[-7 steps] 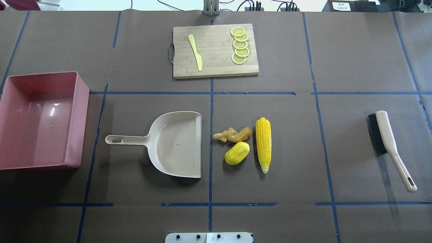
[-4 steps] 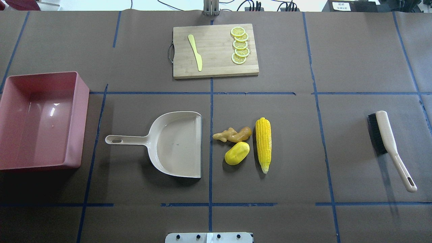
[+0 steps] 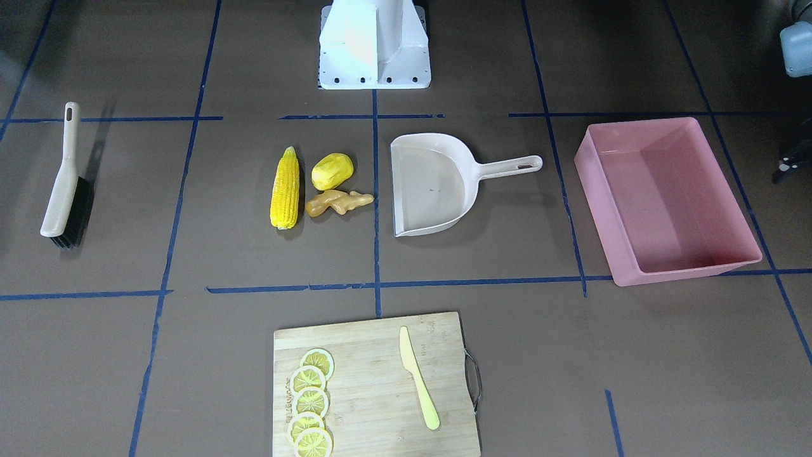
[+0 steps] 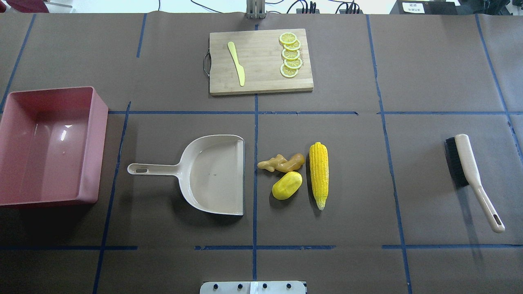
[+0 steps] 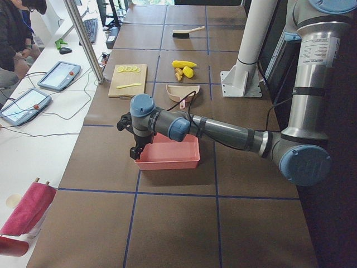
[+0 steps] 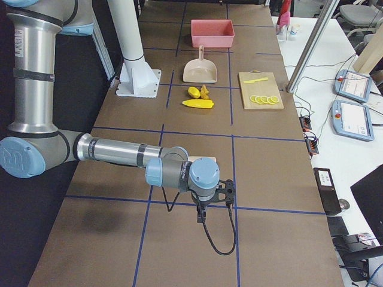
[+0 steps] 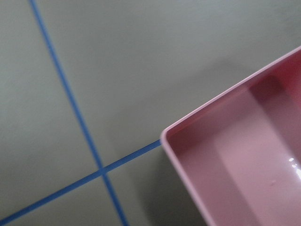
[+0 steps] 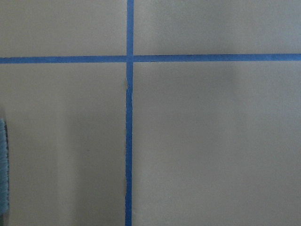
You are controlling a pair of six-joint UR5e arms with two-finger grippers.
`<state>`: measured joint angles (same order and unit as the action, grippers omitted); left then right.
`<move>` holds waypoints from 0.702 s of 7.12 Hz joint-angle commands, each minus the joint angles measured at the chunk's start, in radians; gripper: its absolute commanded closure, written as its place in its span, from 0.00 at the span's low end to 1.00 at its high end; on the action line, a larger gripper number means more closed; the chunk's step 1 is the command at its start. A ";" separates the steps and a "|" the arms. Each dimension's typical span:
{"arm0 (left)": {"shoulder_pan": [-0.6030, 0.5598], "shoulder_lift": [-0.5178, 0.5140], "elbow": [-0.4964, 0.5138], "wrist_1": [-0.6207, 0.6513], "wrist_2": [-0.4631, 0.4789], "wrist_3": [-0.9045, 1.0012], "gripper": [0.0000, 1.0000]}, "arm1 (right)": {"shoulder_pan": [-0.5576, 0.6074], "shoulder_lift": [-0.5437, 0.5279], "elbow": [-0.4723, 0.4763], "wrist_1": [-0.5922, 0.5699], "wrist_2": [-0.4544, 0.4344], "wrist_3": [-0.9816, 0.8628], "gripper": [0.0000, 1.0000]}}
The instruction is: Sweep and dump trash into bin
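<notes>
Overhead exterior first: finds the trash grouped near the middle of the bench, all of it lying on the brown surface and none of it in the bin (image 4: 94, 122). Places the corn cob (image 4: 319, 173) lengthwise on the group's right, the ginger root (image 4: 284, 162) just beside its upper half, and the potato-like lump (image 4: 287, 185) just below the ginger, toward the robot's edge. Puts the beige dustpan (image 4: 212, 175) just left of them, open mouth facing the trash, handle pointing at the bin. Sets the bin, pink and with nothing inside, at the bench's left end, well apart from the trash. Locates a brush (image 4: 470, 171) flat near the right end, and a cutting board (image 4: 261, 79) near the far edge carrying a pale knife (image 4: 237, 63) and lemon slices (image 4: 291, 55).

Exterior left: catches the left gripper (image 5: 135, 152) pointing down just beside the bin's outer corner, by the left end. Cannot tell whether released or clenched; grasps nothing visible.

Exterior right: catches the right gripper (image 6: 200, 216) pointing down above the bench near the right end. Cannot tell its state either; touches no object.
</notes>
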<state>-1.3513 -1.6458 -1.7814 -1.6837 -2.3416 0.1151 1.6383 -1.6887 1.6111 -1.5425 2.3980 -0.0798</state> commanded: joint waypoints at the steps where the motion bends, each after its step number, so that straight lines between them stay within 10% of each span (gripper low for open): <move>1: 0.101 -0.084 -0.081 0.132 0.054 0.000 0.00 | 0.000 0.000 0.001 -0.002 0.003 0.000 0.00; 5: 0.268 -0.163 -0.180 0.150 0.073 -0.006 0.00 | 0.000 -0.002 -0.002 -0.008 0.030 0.002 0.00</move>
<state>-1.1265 -1.7973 -1.9261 -1.5498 -2.2760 0.1139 1.6378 -1.6898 1.6096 -1.5468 2.4265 -0.0783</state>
